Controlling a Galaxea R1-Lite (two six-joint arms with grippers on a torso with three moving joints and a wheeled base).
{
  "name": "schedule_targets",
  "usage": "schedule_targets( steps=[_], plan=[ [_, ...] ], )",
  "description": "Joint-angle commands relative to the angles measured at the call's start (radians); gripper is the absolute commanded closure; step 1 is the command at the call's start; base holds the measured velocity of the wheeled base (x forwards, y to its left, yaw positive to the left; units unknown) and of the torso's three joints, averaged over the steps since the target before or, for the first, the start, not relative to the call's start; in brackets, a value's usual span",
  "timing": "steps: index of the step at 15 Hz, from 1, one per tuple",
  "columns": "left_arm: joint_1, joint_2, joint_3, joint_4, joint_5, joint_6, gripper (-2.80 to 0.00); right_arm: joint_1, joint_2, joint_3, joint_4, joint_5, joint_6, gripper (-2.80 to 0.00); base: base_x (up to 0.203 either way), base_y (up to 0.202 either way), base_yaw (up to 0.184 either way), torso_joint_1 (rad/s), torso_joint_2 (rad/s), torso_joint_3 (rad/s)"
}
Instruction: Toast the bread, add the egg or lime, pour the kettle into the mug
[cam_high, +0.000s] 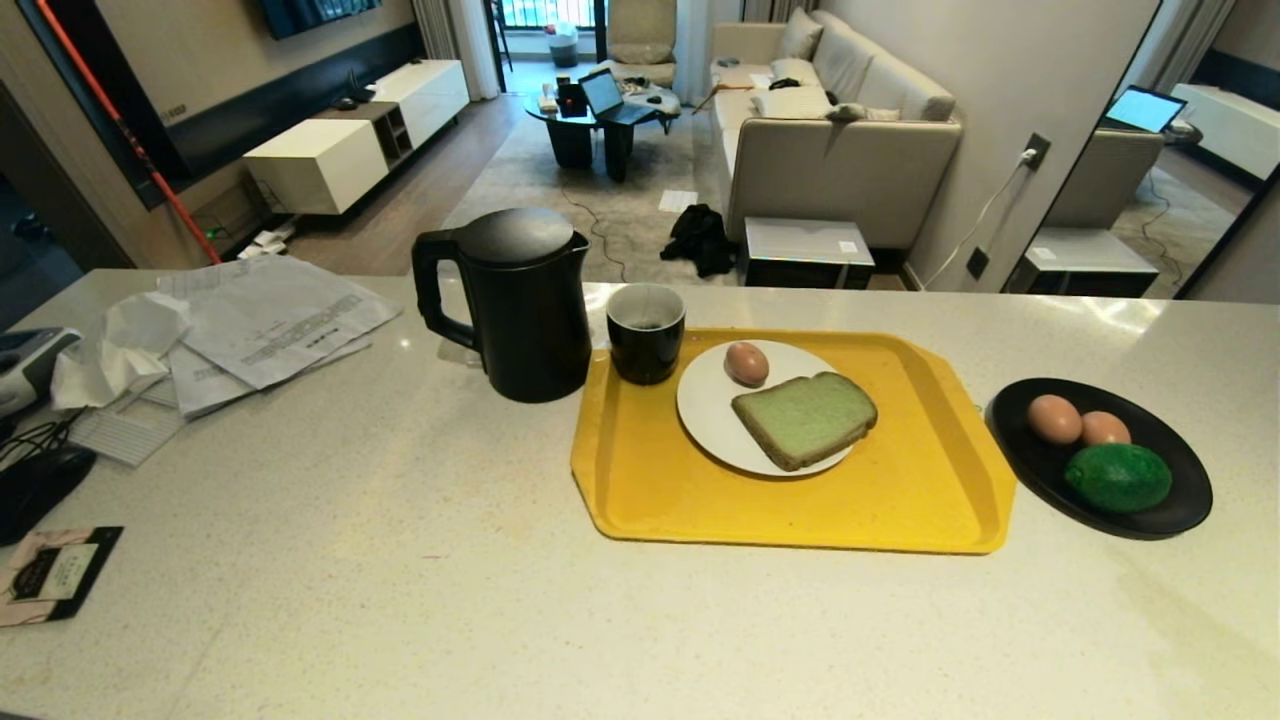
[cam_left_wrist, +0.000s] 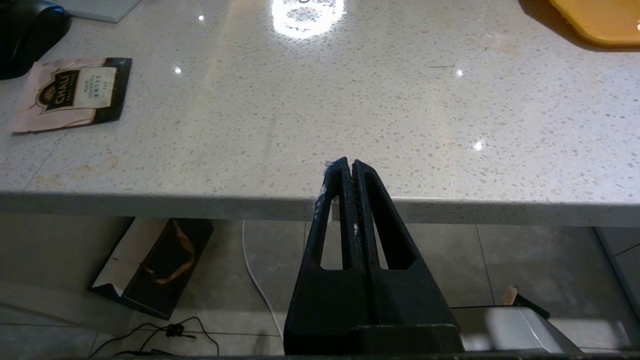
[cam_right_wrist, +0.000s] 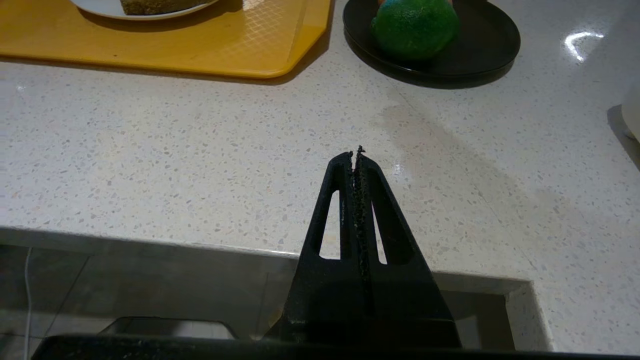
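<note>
The bread (cam_high: 806, 418), pale green with a brown crust, lies on a white plate (cam_high: 705, 410) with one egg (cam_high: 746, 363) beside it. The plate sits on a yellow tray (cam_high: 920, 480), and the black mug (cam_high: 646, 333) stands at the tray's far left corner. Left of the mug stands the tall black kettle (cam_high: 520, 300). Two more eggs (cam_high: 1054, 418) and the lime (cam_high: 1117, 477) rest in a black dish (cam_high: 1185, 505) right of the tray. My left gripper (cam_left_wrist: 349, 162) and right gripper (cam_right_wrist: 355, 153) hang shut and empty at the counter's near edge, outside the head view.
Loose papers (cam_high: 270, 320) and a crumpled tissue lie at the counter's left, with a black mouse (cam_high: 40, 485) and a tea sachet (cam_high: 55, 572) nearer me. Behind the counter is a living room with a sofa (cam_high: 840, 130).
</note>
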Motion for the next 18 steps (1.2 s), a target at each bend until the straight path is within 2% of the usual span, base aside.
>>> schedule_targets(
  steps=[1, 18],
  plan=[
    [0.000, -0.002, 0.000, 0.001, 0.000, 0.000, 0.00, 0.000, 0.000, 0.000, -0.001, 0.000, 0.000, 0.00, 0.000, 0.000, 0.000, 0.000, 0.00, 0.000],
    [0.000, -0.002, 0.000, 0.001, 0.001, -0.003, 0.00, 0.000, 0.000, 0.000, -0.001, 0.000, 0.001, 0.00, 0.000, 0.000, 0.000, 0.000, 0.00, 0.000]
  ],
)
